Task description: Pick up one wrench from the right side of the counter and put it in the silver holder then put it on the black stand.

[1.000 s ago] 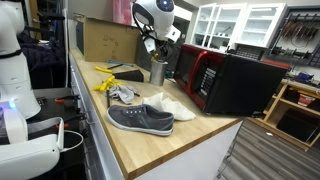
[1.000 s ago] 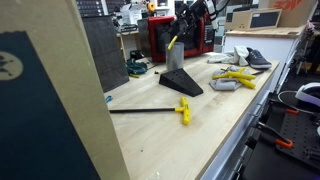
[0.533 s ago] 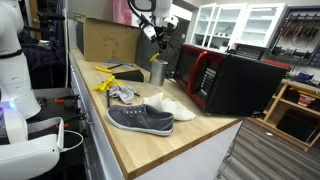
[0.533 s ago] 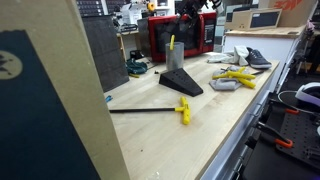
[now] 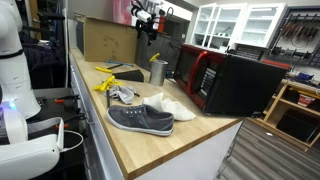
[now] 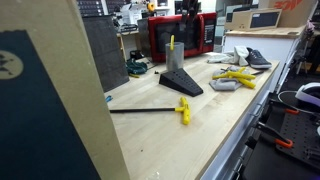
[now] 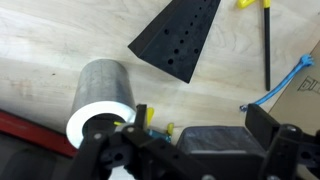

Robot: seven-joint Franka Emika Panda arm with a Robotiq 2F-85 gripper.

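My jaws: released and spread wide, gripping nothing. In the wrist view my gripper (image 7: 190, 150) fills the bottom edge, with dark fingers (image 7: 105, 155) at either side.

My position: in an exterior view my gripper (image 5: 148, 25) hangs high above the silver holder (image 5: 157, 71), well apart from it.

Silver holder: a shiny metal cup standing upright on the light wooden counter (image 5: 160, 142), near the red-fronted microwave (image 5: 235, 85). In the wrist view it sits off to the left, beside my left finger, its open mouth facing the lens.

Wrench: yellow, standing in the silver holder, with its upper end poking above the rim in an exterior view (image 6: 170, 43). In the wrist view, small yellow bits at the cup's mouth (image 7: 150, 116) look like that same end, though my own fingers partly cover them.

Black stand: a flat, dark, wedge-shaped piece with rows of small holes (image 7: 180, 38), lying on the counter just beside the silver holder.

Other things: a thin black rod with a yellow handle (image 6: 184, 110) lies on the counter beyond the black stand. A grey sneaker (image 5: 140, 119) and a white cloth (image 5: 182, 108) rest near the front edge. A cardboard box (image 5: 105, 40) stands at the back.
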